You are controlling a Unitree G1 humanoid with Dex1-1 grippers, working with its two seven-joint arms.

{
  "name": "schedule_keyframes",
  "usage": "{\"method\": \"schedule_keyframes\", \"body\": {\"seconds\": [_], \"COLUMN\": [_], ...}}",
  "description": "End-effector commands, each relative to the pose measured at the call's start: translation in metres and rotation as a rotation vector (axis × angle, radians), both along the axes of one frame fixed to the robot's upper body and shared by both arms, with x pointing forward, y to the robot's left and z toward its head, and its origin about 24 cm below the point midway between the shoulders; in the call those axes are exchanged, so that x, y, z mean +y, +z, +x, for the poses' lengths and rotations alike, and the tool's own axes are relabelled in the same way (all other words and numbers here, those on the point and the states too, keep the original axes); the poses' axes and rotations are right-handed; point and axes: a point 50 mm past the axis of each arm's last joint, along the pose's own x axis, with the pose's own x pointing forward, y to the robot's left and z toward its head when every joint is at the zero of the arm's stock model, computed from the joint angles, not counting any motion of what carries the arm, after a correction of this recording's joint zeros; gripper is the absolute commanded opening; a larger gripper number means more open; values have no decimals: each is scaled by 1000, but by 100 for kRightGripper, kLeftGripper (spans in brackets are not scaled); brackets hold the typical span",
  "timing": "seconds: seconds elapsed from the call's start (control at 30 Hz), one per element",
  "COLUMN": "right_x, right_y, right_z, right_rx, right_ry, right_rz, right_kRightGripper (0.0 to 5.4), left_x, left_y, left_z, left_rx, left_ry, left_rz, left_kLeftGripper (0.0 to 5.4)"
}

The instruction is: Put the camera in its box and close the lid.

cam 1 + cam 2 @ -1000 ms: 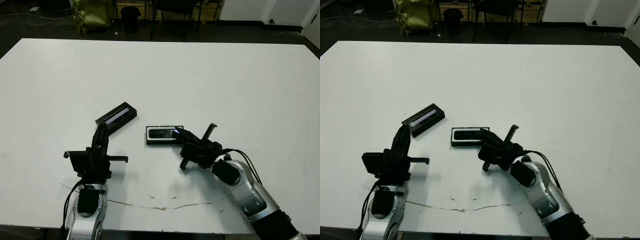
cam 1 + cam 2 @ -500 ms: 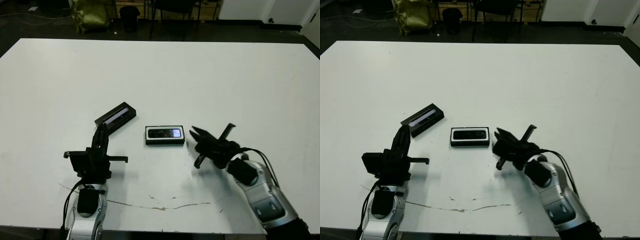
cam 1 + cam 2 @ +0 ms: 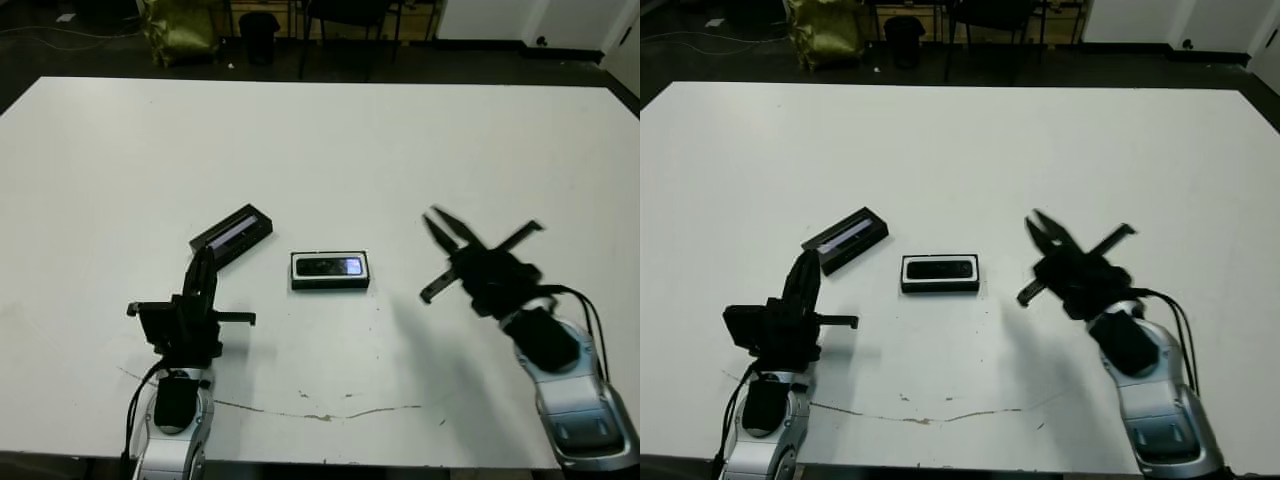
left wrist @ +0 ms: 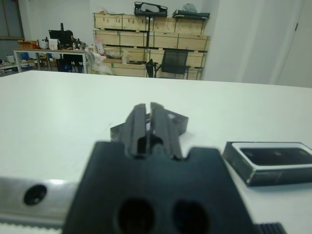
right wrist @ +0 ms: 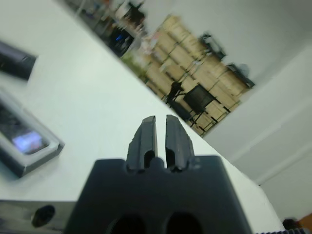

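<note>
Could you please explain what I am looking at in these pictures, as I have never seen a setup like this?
This is a humanoid robot with two arms at a white table. The two wide pictures come from a stereo camera on its head, looking down; the other two come from a camera on each wrist, looking along that arm's own fingers.

The left end effector hangs low near the front edge, fingers together, holding nothing. The right end effector is raised off to the side, fingers also close together and empty.

Mid-table lies the box, a shallow black tray, with the camera already lying inside it. The lid, a flat black cover with a pale window strip, lies apart beside it, not yet fitted.
</note>
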Motion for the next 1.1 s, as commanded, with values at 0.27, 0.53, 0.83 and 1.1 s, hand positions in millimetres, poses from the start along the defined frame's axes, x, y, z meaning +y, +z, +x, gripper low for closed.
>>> {"method": "schedule_keyframes", "body": {"seconds": [0.27,0.53,0.83,1.1], "right_x": [-38,-40,-35,-36], "right_y": [-21,-31,-42,-45], "right_z": [-23,-26,-23,-23], "right_rx": [129,178,202,205], "right_ry": [-145,-134,-113,-107], "right_rz": [517,523,505,500], "right_kRightGripper": [3,1,0,0], "left_x": [16,53,80,92], "left_y": [16,68,98,100], "left_z": [-3,3,28,57], "left_rx": [-33,-27,47,104], "left_ry": [-18,-190,-515,-668], "left_rz": [58,218,421,412], "left_kLeftGripper": [0,9,208,404]}}
